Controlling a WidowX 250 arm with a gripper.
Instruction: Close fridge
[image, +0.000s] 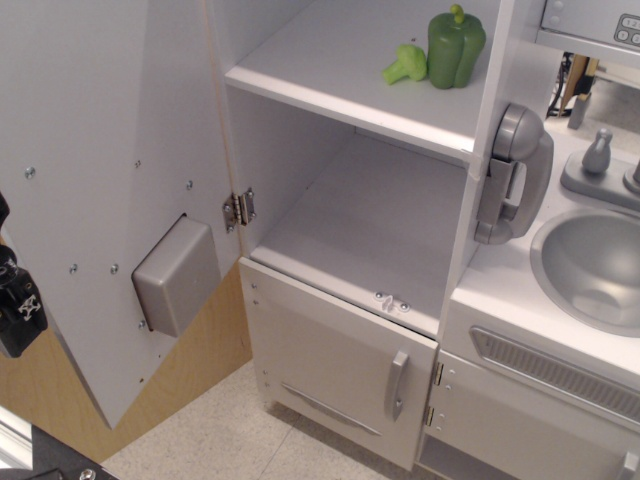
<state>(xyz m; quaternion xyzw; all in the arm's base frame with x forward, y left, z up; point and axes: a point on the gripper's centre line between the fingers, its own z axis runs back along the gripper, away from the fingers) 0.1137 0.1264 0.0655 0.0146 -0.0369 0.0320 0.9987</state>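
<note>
— Where does the fridge (360, 215) stand?

— It fills the middle of the view, a tall white cabinet with two white shelves showing. Its large door (100, 190) is swung wide open to the left, inner face toward us, with the grey back of the dispenser box (177, 275) bulging from it and a metal hinge (239, 208) joining it to the cabinet.

— And the pincer?

— A black part (18, 300) shows at the far left edge, in front of the open door's inner side, well apart from the cabinet opening. Too little of it shows, so I cannot tell whether the pincer is spread or pressed together, nor whether it touches the door.

— What else is there?

— A green pepper (456, 45) and a broccoli piece (406, 63) sit side by side on the upper shelf. Below is the smaller door (340, 365), closed, with a short grey handle (397, 385). A grey toy phone (515, 172) hangs on the fridge's right side; further right lies the sink (595, 265) with its faucet (600, 152).
</note>
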